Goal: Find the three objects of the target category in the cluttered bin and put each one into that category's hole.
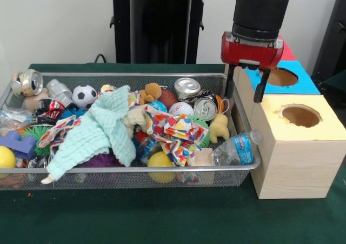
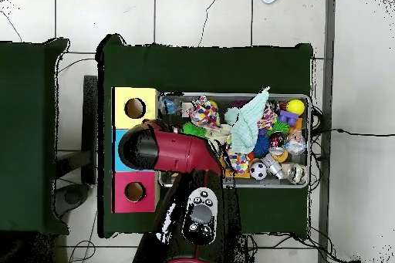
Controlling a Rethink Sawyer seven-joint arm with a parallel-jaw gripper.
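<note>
My gripper (image 1: 246, 85) hangs open and holds nothing. It is over the bin's right wall, left of the hole of the blue box (image 1: 304, 84). In the overhead view the arm's red head (image 2: 158, 150) covers the gripper and most of the blue box. The wire bin (image 1: 162, 172) is full of clutter. Drink cans lie at its back right (image 1: 187, 87), beside that one (image 1: 205, 109) and on the left rim (image 1: 30, 82). A soccer ball (image 1: 84, 95), a baseball (image 1: 180, 109) and a yellow ball (image 1: 160, 160) show too.
Right of the bin stands a row of boxes: yellow-topped (image 1: 319, 129) nearest, then blue, then red (image 1: 287, 52). A water bottle (image 1: 234, 149) leans in the bin's front right corner. A mint cloth (image 1: 102, 130) and a patterned cloth (image 1: 173, 130) cover the middle.
</note>
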